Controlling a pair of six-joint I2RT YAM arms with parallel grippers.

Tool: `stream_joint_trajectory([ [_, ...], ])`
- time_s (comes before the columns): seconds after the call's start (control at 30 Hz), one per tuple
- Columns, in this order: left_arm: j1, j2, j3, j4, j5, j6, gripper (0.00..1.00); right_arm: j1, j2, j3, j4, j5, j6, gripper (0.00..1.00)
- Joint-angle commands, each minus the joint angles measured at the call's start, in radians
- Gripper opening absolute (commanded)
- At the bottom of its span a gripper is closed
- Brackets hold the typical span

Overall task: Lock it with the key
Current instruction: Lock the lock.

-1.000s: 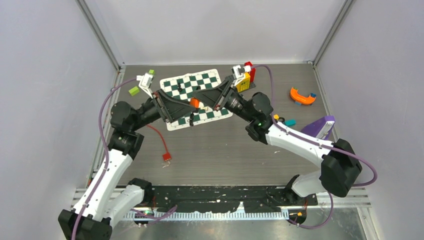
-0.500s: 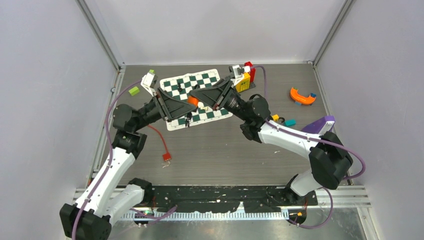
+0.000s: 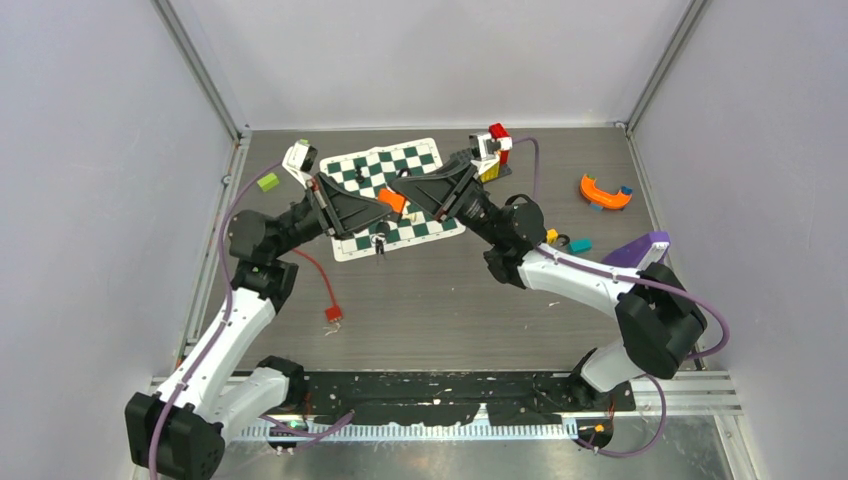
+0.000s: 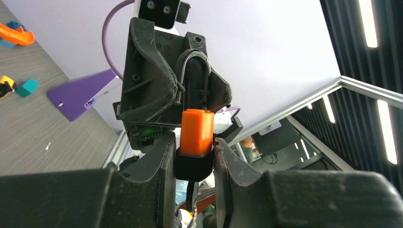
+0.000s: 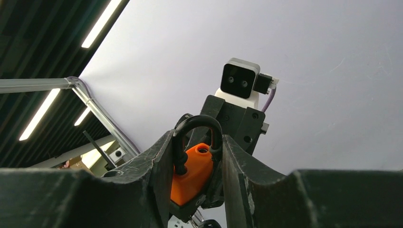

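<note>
An orange padlock [image 3: 391,201] with a black base is held in the air over the chessboard mat [image 3: 420,160], between both grippers. My left gripper [image 3: 378,208] is shut on the padlock's black base [image 4: 192,161], and the orange body [image 4: 196,130] stands up between its fingers. My right gripper [image 3: 405,193] is shut on the dark shackle [image 5: 197,124]. One shackle leg sits in the body. The other leg is out of its hole [image 5: 203,149]. The key [image 4: 192,194] sticks out under the base, with its ring hanging below [image 3: 379,243].
A red cable with a plug [image 3: 333,314] lies left of centre. A green block [image 3: 267,181] is at the far left. An orange curved piece [image 3: 604,192], a teal block [image 3: 580,244] and a purple object [image 3: 640,252] lie at the right. A red block [image 3: 497,131] shows behind my right wrist.
My right gripper has kept its hold on the padlock, and my left gripper has closed on it. The joined grippers have shifted a little toward the back, and my right wrist has swung slightly to the right.
</note>
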Motion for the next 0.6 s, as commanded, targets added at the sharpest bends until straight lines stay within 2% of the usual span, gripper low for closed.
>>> stream_joint_trajectory([
  [0.0, -0.004, 0.002, 0.011, 0.181, -0.021, -0.084, 0.21, 0.017, 0.000, -0.003, 0.017, -0.033, -0.031, 0.05],
  [0.07, -0.004, -0.001, 0.005, 0.185, -0.021, -0.093, 0.21, 0.018, 0.013, 0.005, 0.027, -0.033, -0.028, 0.05],
  [0.17, -0.004, -0.005, 0.005, 0.187, -0.020, -0.098, 0.30, 0.022, 0.034, 0.013, 0.041, -0.029, -0.024, 0.05],
  [0.27, -0.004, -0.007, 0.007, 0.186, -0.020, -0.101, 0.34, 0.026, 0.052, 0.016, 0.073, -0.023, -0.012, 0.05],
  [0.37, -0.004, -0.001, 0.005, 0.197, -0.022, -0.112, 0.33, 0.026, 0.068, 0.013, 0.104, -0.010, -0.005, 0.05],
  [0.47, -0.004, 0.002, 0.006, 0.209, -0.018, -0.118, 0.27, 0.025, 0.079, 0.002, 0.148, 0.014, -0.001, 0.05],
  [0.57, -0.004, -0.001, 0.005, 0.207, -0.011, -0.118, 0.25, 0.021, 0.081, -0.003, 0.170, 0.024, 0.004, 0.05],
])
